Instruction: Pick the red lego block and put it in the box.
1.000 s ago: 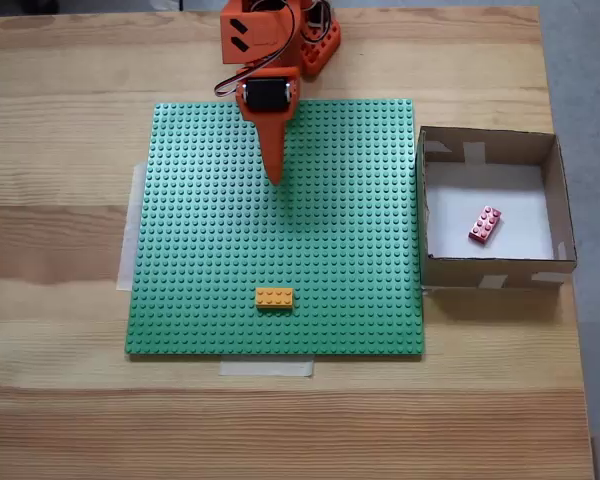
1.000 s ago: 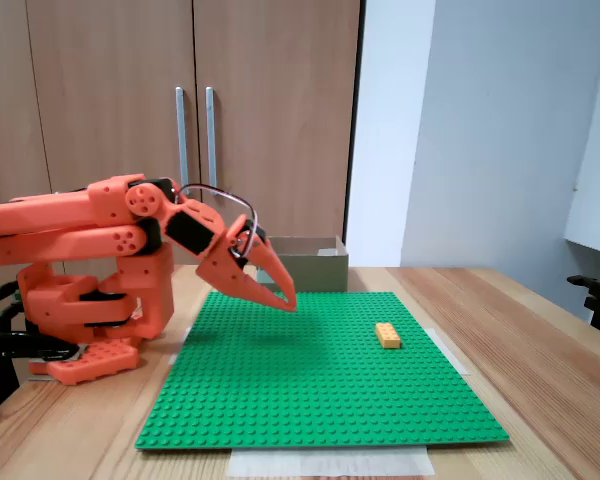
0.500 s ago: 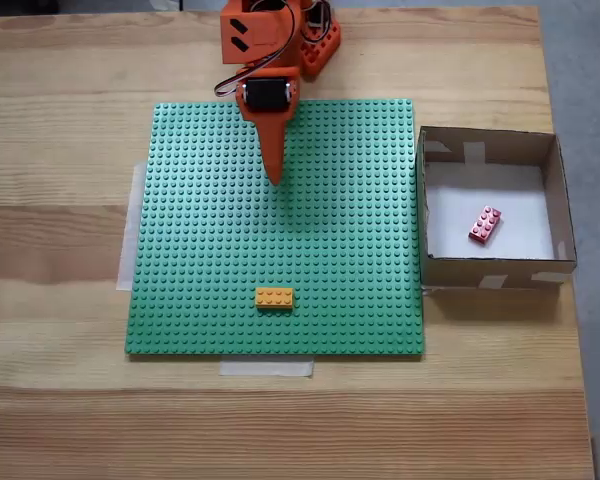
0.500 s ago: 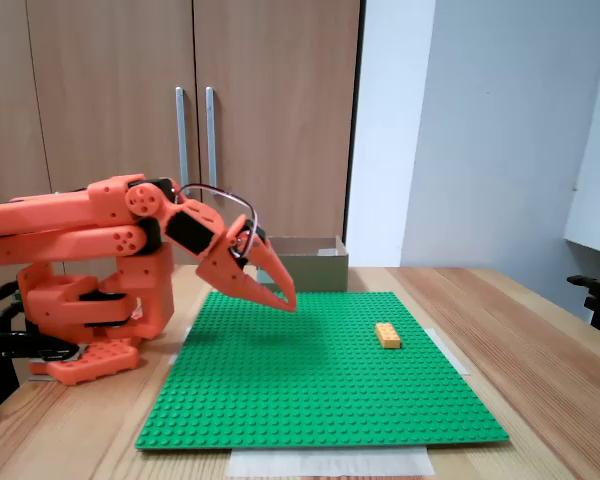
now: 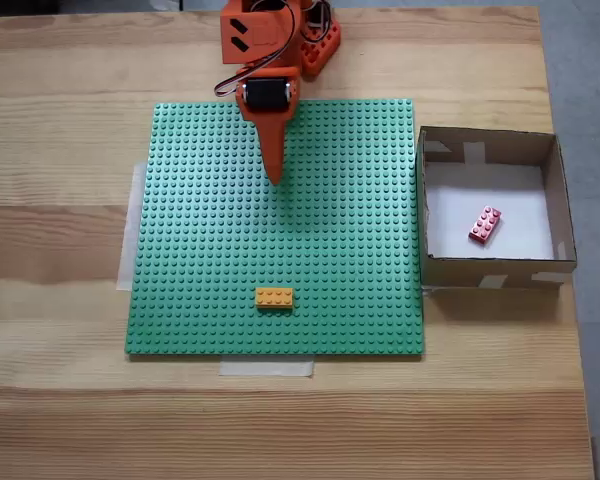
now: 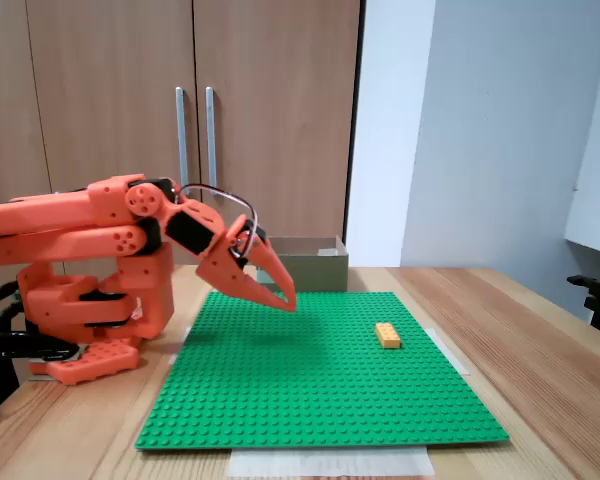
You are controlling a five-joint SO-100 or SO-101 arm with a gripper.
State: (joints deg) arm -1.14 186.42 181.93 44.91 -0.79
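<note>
Wooden tabletop [image 5: 60,220] with green baseplate [image 5: 200,260]: nothing has moved over the last second. The red lego block [image 5: 485,225] lies inside the box [image 5: 490,274]; the tool [image 5: 274,178] hovers shut and empty above the baseplate. Task judged complete.

A red rectangular lego block [image 5: 484,224] is seen on the white floor of a brown cardboard box [image 5: 490,271]; a green studded baseplate [image 5: 200,250] carries a yellow-orange brick [image 5: 274,297].
</note>
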